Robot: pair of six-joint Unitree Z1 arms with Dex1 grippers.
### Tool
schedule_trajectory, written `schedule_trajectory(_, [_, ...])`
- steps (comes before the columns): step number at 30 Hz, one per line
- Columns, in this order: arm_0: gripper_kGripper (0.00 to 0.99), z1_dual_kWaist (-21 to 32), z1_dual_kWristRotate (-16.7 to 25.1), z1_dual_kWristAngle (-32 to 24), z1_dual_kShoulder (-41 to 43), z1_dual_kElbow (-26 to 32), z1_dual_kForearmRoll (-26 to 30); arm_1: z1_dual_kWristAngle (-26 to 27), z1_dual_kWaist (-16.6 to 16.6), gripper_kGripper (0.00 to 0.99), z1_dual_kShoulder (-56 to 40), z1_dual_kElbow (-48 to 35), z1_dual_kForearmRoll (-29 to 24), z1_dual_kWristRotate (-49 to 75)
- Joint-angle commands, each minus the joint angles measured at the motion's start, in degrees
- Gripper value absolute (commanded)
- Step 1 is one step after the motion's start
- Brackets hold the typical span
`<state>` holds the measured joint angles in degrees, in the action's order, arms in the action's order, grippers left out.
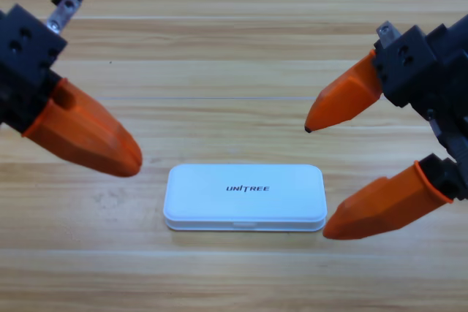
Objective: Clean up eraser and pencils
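We find the case (245,197) lying flat on the counter (234,49), lid up, long side running left to right, a little nearer than the middle. The left end effector (110,147) sits at the left edge, to the far left of the case and apart from it. The right end effector (329,180) sits at the right edge, its two jaws spread, the nearer tip just beside the case's right end.

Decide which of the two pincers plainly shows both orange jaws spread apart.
The right pincer: its two orange jaws stand wide apart beside the closed white plastic case. The left pincer shows only one orange mass.
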<state>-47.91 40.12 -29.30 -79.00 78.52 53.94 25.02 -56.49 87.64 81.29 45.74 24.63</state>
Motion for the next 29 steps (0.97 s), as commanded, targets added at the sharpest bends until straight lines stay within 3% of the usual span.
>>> schedule_trajectory(1, [0.0, -1.57, -0.57, 0.21, -1.59, -4.34, -3.85, 0.29, -0.55, 0.989, 3.23, -0.43, -0.74, -0.38])
schedule_trajectory(6, [0.0, -1.57, 1.54, 2.23, -1.5, -5.22, -5.6, 0.2, -0.55, 0.99, 3.32, -0.43, -0.83, -0.55])
schedule_trajectory(7, [0.173, -1.57, 1.8, 3.2, -1.24, -5.22, -5.6, 0.11, -0.55, 0.99, 3.32, -0.43, -0.83, -0.55])
schedule_trajectory(9, [0.9, -1.57, 1.8, 3.81, -1.15, -5.22, -5.95, 0.11, -0.55, 0.99, 3.41, -0.43, -0.91, -0.55])
schedule_trajectory(10, [0.985, -1.57, 1.63, 3.9, -1.15, -5.22, -6.13, 0.11, -0.55, 0.99, 3.41, -0.43, -0.83, -0.55])
schedule_trajectory(29, [0.99, -1.57, -2.59, 3.29, -1.33, -7.77, -7.8, -1.03, -0.55, 0.99, 2.71, -0.43, -1.0, -1.25])
